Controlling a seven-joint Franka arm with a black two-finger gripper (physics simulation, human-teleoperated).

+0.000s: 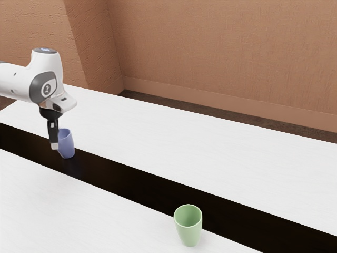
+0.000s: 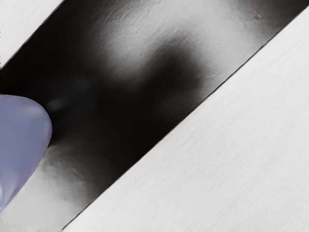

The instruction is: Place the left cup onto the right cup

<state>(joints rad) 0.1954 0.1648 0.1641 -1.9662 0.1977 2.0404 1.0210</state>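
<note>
Gripper [image 1: 54,138] low at exterior view's left, right against lavender cup [image 1: 66,143]; cannot tell if spread or clamped on it. Lavender cup roughly upright over dark strip [image 1: 137,184] between white table slabs [image 1: 210,147], possibly just off surface. Green cup [image 1: 188,225] upright, well apart toward exterior view's right, on near slab by strip's edge.

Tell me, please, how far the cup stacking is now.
Done: the approach, since the gripper is down beside the lavender cup on the dark strip. In hand: taking hold, though a firm grip cannot be confirmed. Left: lift it, carry it to the green cup, standing alone toward the exterior view's right, and set it on top.
</note>
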